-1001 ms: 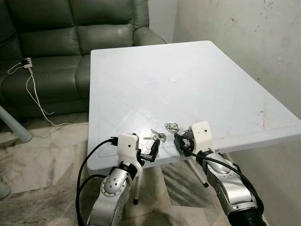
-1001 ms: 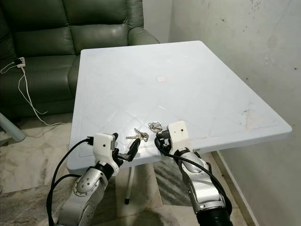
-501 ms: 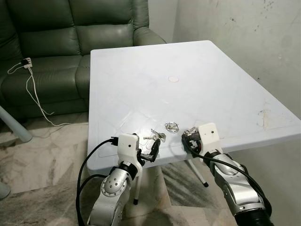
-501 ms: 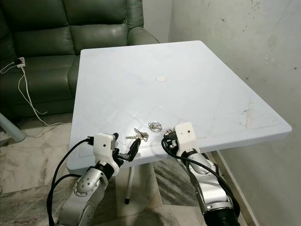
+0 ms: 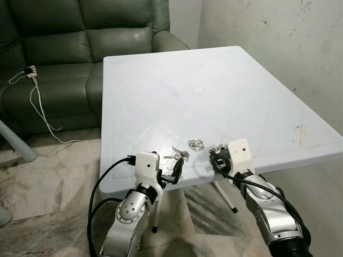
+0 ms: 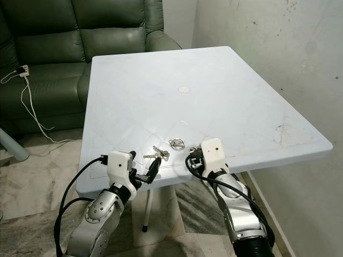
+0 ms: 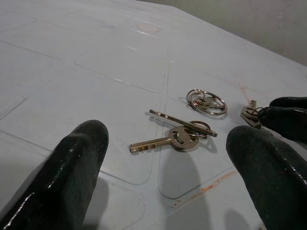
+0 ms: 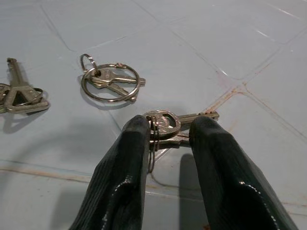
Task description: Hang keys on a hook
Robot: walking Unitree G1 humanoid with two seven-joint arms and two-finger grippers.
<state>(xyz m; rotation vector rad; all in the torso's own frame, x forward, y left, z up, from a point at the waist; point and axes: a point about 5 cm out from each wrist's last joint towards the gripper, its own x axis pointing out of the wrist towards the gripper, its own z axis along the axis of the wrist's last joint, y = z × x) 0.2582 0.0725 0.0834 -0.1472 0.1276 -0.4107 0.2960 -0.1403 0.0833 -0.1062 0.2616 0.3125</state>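
Observation:
Three sets of keys lie near the front edge of the white table. A pair of keys on a ring lies just ahead of my left gripper, which is open at the table edge, its fingertips apart on either side of the pair. A large ring with a key lies a little farther in. My right gripper is low over the table, to the right of that ring, partly open, its fingertips apart at a third small bunch of keys that rests on the surface.
A green sofa stands behind the table at the left, with a white cable and plug on its seat. A bare wall runs along the table's right side. A small round mark sits mid-table. Marble floor lies below.
My right gripper has drawn away to the right from the large key ring, towards the table's front edge. The left arm has stayed still.

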